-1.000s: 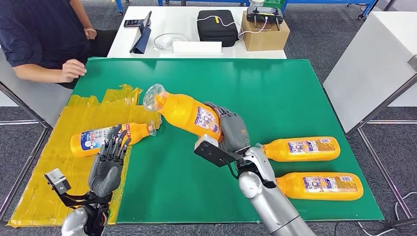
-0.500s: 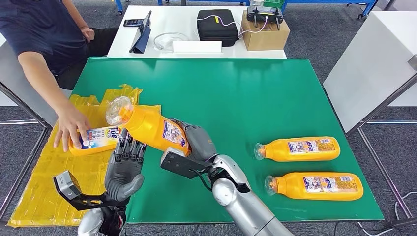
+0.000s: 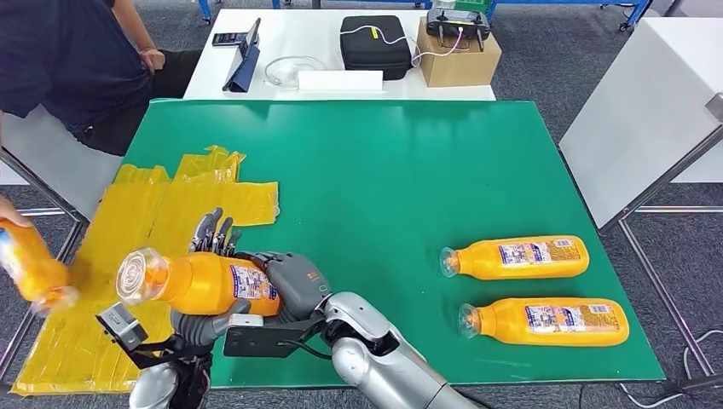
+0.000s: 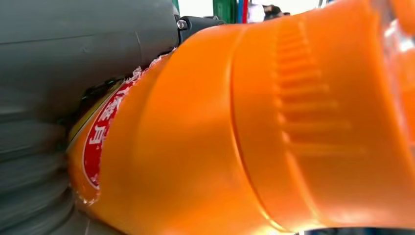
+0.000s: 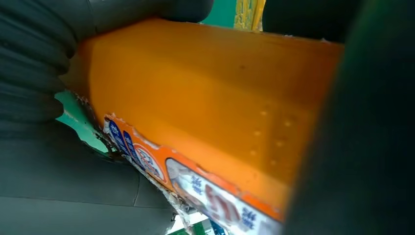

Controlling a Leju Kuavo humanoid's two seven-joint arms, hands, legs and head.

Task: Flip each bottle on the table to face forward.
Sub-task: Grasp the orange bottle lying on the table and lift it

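The right hand (image 3: 294, 285) gripped the bottle (image 3: 200, 283) at its base end, fingers wrapped around the body. The bottle was held above the near left part of the mat (image 3: 409, 162), long axis roughly level, cap end pointing away from the right fingers toward the robot's left. The left hand (image 3: 209, 319) sat directly beneath and behind the bottle, its fingers (image 3: 213, 232) rising on the far side and its thumb lying along the near side of the body (contact appeared likely in the left wrist view, but a full clamp could not be confirmed). Both hands therefore lay at the bottle; the left was nearer its middle. Two more bottles (image 3: 516, 258) (image 3: 546, 321) lay well apart to the right, caps leftward.
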